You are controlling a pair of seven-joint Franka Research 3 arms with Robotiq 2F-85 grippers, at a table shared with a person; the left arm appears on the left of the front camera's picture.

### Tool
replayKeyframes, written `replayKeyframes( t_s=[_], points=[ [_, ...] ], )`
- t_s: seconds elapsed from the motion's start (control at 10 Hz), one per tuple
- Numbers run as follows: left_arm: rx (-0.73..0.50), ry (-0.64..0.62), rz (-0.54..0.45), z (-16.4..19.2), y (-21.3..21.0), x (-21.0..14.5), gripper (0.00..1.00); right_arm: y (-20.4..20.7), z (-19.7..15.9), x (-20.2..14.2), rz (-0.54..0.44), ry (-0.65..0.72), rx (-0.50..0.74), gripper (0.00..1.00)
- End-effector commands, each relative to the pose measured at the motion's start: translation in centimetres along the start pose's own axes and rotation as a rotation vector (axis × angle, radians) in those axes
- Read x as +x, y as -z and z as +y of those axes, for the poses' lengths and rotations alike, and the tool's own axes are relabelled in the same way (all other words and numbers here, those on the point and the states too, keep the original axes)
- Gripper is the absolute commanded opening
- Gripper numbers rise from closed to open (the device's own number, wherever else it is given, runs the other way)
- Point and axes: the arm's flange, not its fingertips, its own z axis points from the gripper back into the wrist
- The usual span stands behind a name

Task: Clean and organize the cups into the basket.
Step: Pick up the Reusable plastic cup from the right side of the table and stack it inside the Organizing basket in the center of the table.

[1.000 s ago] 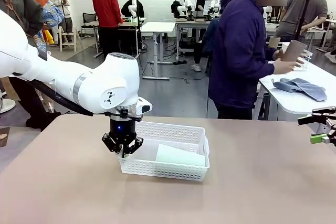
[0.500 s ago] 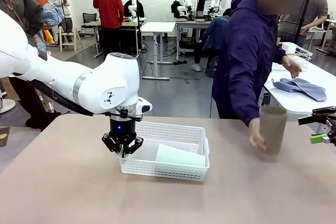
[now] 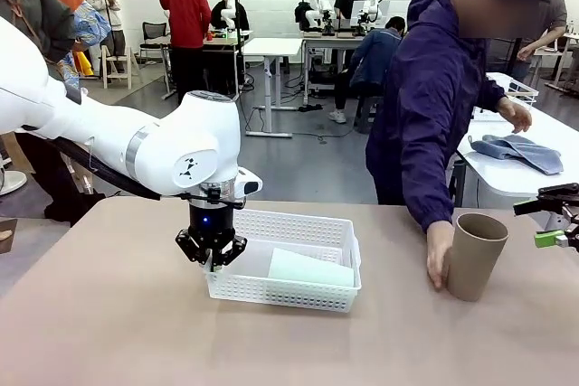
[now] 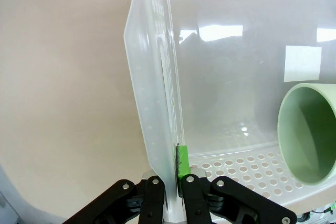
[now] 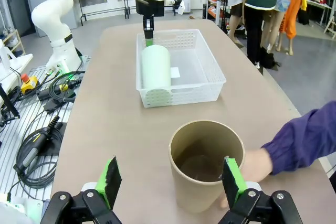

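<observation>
A pale mint green cup [image 3: 308, 268] [image 4: 310, 129] [image 5: 156, 66] lies on its side in the white lattice basket [image 3: 298, 223] [image 4: 152, 77] [image 5: 210, 61] at mid-table. My left gripper [image 3: 211, 258] [image 4: 176, 182] [image 5: 148, 31] is shut on the basket's left end wall, one finger inside and one outside. A brown cup [image 3: 473, 257] [image 5: 207, 166] stands upright on the table at the right, with the person's hand [image 3: 438, 264] [image 5: 252, 169] against its side. My right gripper [image 3: 556, 223] [image 5: 172, 177] hangs open just right of this cup, its green pads either side of it in the right wrist view.
The person leans over the table's far right edge. Behind them a white side table carries a blue cloth [image 3: 517, 151] and a wire basket [image 3: 516, 89]. Cables [image 5: 37, 140] and the left arm's base [image 5: 52, 19] lie off the table's edge.
The person carried the brown cup over from the side table and set it upright on my table at the right. Neither arm has moved.
</observation>
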Motion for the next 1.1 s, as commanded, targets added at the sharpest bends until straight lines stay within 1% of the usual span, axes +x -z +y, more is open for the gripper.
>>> replayKeyframes(
  t_s=[0.0,0.2,0.3,0.4,0.6,0.8,1.0],
  points=[
    [0.018,-0.001,-0.005,-0.1,0.2,-0.1,0.00,-0.1,-0.1,0.1,-0.002,0.004,-0.003,1.00],
    [0.018,-0.001,-0.005,-0.1,0.2,-0.1,0.00,0.0,0.0,0.0,0.000,0.000,0.000,1.00],
    [0.018,-0.001,-0.005,-0.1,0.2,-0.1,0.00,-0.2,-0.7,-1.5,0.002,-0.003,0.002,1.00],
    [0.018,-0.001,-0.005,-0.1,0.2,-0.1,0.00,-0.6,-2.1,-3.9,0.035,0.010,-0.071,1.00],
    [0.018,-0.001,-0.005,-0.1,0.2,-0.1,0.00,-1.1,-3.4,-7.2,0.037,0.067,-0.078,1.00],
    [0.018,-0.001,-0.005,-0.1,0.2,-0.1,0.00,-0.6,-3.8,-8.8,0.039,0.077,-0.088,1.00],
    [0.018,-0.001,-0.005,-0.1,0.2,-0.1,0.00,1.7,-4.5,-10.4,0.050,0.091,-0.053,1.00]
  ],
)
